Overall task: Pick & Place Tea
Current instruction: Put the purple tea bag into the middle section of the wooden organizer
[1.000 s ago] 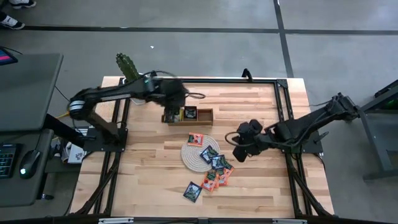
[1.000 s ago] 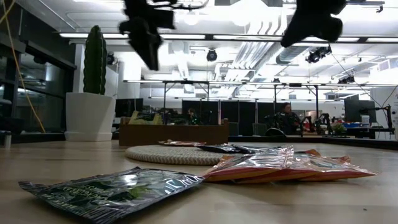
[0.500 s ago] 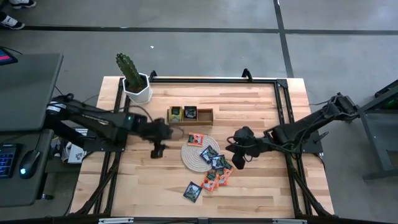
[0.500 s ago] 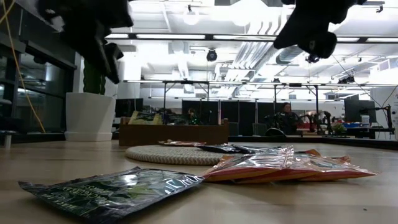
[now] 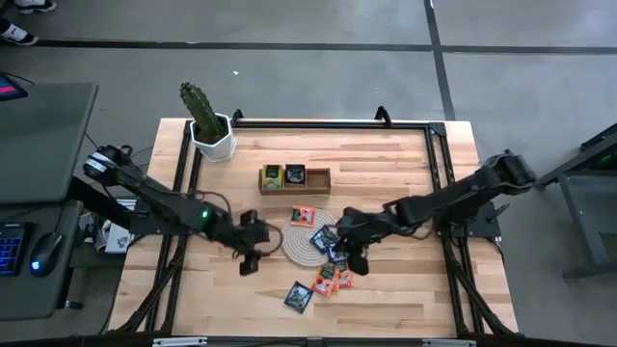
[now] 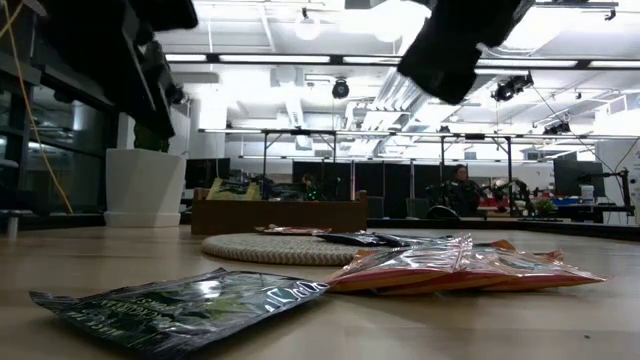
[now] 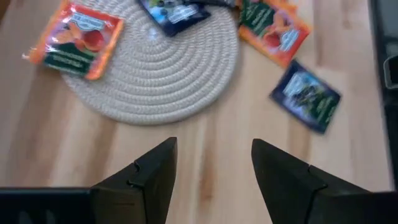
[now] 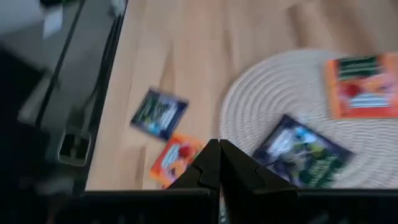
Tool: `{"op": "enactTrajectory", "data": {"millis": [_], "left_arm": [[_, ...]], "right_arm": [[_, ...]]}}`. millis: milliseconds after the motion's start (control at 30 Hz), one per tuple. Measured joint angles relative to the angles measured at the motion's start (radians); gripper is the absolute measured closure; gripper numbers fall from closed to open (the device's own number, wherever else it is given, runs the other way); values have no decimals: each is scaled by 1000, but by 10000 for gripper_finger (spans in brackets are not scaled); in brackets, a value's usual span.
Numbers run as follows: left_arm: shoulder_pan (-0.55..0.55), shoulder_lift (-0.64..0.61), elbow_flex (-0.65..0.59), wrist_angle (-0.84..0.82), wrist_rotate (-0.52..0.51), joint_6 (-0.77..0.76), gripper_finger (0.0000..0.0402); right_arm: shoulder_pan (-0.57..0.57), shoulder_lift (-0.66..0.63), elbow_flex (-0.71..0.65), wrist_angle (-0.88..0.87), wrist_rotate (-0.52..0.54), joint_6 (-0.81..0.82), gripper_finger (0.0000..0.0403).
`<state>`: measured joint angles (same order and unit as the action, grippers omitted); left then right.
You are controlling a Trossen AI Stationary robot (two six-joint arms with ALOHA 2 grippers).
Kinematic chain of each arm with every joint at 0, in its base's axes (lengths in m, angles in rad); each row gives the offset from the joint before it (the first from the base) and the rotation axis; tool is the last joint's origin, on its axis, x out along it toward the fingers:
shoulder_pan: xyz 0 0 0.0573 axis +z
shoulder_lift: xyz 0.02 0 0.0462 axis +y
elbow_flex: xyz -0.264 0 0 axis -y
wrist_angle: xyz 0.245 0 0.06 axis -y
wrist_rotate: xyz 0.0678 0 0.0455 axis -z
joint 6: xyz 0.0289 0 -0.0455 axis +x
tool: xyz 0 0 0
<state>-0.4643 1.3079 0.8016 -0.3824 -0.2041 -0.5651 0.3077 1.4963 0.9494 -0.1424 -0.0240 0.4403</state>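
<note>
Woven and pale, the round mat [image 5: 307, 238] carried a few tea sachets [image 5: 333, 253], with more spilling onto the table [image 5: 405, 164] beside it and one dark sachet [image 5: 298, 296] lying apart. Two sachets already sat in the wooden tray [image 5: 293, 179]. Within the last second the left gripper [image 5: 250, 258] had swung from the tray down to the mat's edge, fingers [image 7: 146, 177] apart and empty. The right gripper [image 5: 353, 253] had slid in over the sachets, fingers pressed together, holding nothing. Both arms looked set for another pick.
</note>
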Motion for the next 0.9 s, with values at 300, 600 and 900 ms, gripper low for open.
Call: {"op": "enactTrajectory", "data": {"millis": [300,600,900], "left_arm": [[-244,87,0,17,-237,-436,197],[-407,281,0,280,-407,-681,197],[-429,451,5,471,-399,-666,197]], "right_arm": [[26,222,157,-10,-106,-103,403],[35,352,321,-3,-98,-143,403],[70,487,405,-40,-136,-154,403]]}}
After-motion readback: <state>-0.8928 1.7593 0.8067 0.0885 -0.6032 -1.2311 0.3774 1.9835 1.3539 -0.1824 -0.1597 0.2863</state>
